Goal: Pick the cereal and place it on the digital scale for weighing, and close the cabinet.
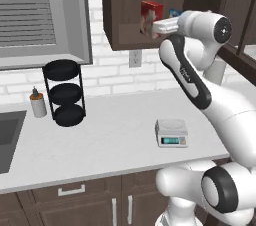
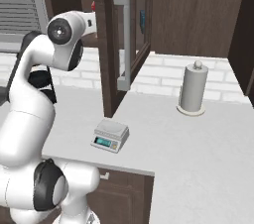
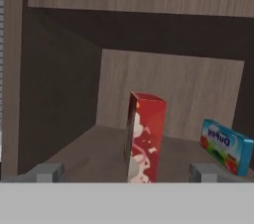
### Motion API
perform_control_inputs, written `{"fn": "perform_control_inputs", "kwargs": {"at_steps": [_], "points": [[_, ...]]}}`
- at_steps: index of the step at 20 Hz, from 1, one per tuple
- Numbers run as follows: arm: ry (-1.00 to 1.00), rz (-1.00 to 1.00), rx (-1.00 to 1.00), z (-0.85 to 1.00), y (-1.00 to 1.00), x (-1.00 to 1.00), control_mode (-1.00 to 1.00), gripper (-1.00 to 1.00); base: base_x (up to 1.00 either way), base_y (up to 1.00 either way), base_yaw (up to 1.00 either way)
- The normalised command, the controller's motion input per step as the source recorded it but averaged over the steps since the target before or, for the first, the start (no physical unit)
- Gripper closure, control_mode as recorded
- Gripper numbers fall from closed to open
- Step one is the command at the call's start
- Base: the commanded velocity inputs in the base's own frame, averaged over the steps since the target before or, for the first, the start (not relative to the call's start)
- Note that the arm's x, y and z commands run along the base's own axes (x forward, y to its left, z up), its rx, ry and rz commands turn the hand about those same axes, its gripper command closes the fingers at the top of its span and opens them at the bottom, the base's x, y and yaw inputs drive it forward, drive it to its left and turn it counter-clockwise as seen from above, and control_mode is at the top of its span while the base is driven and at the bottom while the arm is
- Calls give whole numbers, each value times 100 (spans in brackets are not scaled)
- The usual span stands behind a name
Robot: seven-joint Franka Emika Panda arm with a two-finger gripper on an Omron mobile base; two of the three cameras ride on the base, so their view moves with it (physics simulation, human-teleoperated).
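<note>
**Operator:** I'm looking along the gripper [image 3: 128, 171] and the jaws are standing spread as wide as they go, gripping nothing. The cereal [image 3: 145, 136] is sitting upright straight ahead, lined up in the gap between the two fingertips [image 3: 45, 172], not touching either one.

**Spotter:** Anything else sharing that shelf?

**Operator:** A small blue-and-green box [image 3: 225, 146] is standing just beyond the right-hand tip, near the cereal but apart from it. Both are resting on the bottom shelf of the cabinet [image 1: 125, 15], with its back wall behind them.

**Spotter:** And out from there?

**Operator:** In the left base view I'm seeing the hand reaching level into the open cabinet, right up against the red box. The cabinet door [image 2: 124, 44] is hanging open, its long metal handle [image 2: 121, 37] facing out. Well below the jaws, the digital scale [image 1: 171, 132] is sitting on the white counter [image 1: 110, 145], top plate bare. Farther off, a black tiered rack [image 1: 65, 92] and a paper towel roll [image 2: 192, 89] are standing.
</note>
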Motion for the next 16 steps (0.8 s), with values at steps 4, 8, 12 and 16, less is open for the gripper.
{"fn": "perform_control_inputs", "kwargs": {"at_steps": [4,8,12,16], "points": [[0,0,0,0,0,25,-100,-100,0,0,0],[0,0,0,0,0,28,-100,-100,0,0,0],[0,1,0,10,-4,38,-100,-100,0,0,0],[0,6,4,8,-2,31,-100,-100,0,0,0]]}}
